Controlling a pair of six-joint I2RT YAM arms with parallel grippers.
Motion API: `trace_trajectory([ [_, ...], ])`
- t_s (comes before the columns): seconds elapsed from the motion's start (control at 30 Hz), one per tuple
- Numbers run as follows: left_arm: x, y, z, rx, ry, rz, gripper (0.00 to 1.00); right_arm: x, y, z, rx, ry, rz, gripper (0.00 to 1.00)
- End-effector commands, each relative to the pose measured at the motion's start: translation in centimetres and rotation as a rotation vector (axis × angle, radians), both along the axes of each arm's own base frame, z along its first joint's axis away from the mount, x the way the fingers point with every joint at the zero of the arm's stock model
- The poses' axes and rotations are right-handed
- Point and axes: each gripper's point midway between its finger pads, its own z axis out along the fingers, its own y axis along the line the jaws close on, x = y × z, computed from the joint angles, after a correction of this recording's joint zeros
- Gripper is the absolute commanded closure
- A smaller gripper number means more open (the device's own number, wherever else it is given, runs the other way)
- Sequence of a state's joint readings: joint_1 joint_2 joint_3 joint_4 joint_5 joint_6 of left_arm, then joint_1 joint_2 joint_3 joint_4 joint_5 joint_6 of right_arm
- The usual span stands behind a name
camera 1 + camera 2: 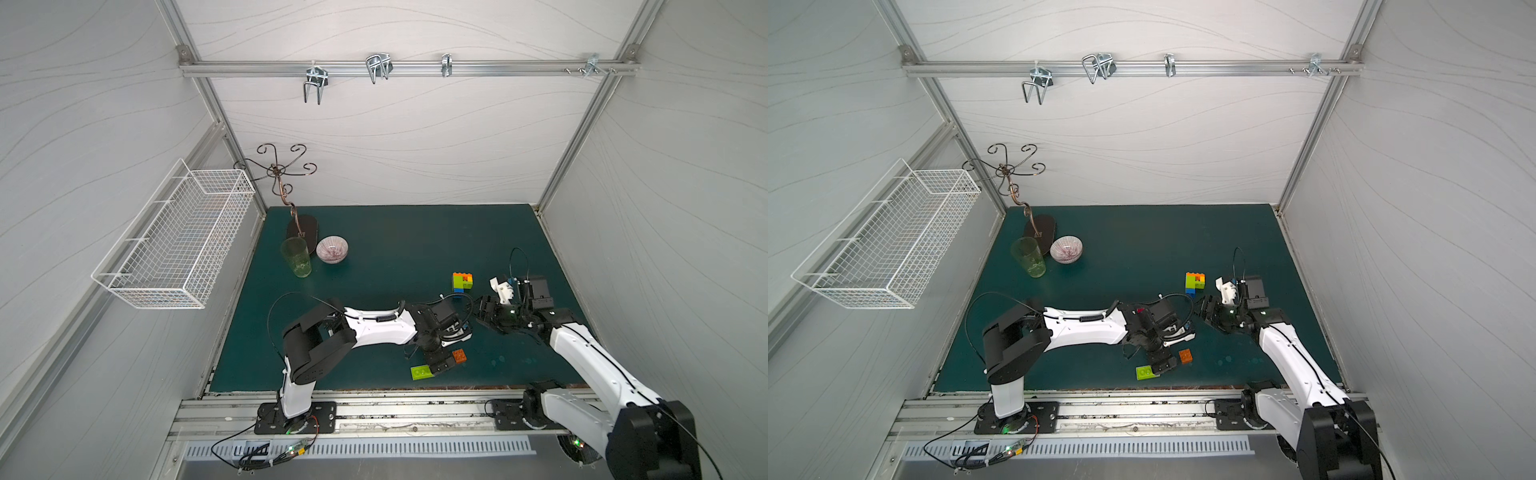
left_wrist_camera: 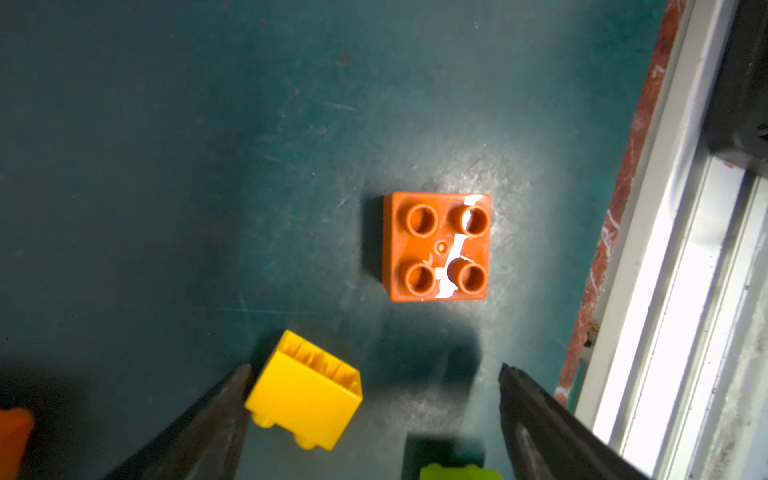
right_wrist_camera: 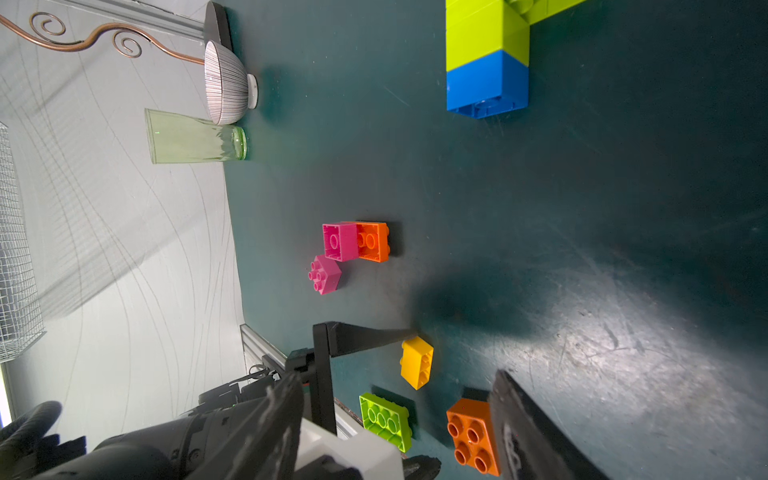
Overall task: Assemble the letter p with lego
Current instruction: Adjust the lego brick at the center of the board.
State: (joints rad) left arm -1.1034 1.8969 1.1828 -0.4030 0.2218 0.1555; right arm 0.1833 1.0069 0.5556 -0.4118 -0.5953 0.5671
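Left gripper (image 1: 441,365): jaws spread, lower centre in a top view, the nearer arm
Yellow square plastic lego brick (image 2: 305,390): tipped sideways between those jaws, hard against one jaw
Orange square studded brick (image 2: 438,247): upright, just beyond the jaw tips
Right gripper (image 1: 483,308): jaws spread, empty

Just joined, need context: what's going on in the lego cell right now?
The left gripper is open, low over the mat, with a yellow brick tipped on its side by one finger. An orange square brick and a lime brick lie close by. The right gripper hovers open and empty near the part-built lego piece.
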Motion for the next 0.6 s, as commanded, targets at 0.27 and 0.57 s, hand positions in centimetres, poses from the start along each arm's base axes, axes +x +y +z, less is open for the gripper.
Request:
trace_trajectory([
  [0.27, -2.0, 0.1, 1.6, -0.029, 0.026, 0.024, 0.14, -0.2, 0.1, -0.5, 0.020, 0.002, 0.019, 0.28],
  [0.57, -1.4, 1.3, -0.2, 0.073, -0.011, 0.039, 0.30, -0.3, 0.1, -0.6, 0.021, 0.004, 0.018, 0.28],
])
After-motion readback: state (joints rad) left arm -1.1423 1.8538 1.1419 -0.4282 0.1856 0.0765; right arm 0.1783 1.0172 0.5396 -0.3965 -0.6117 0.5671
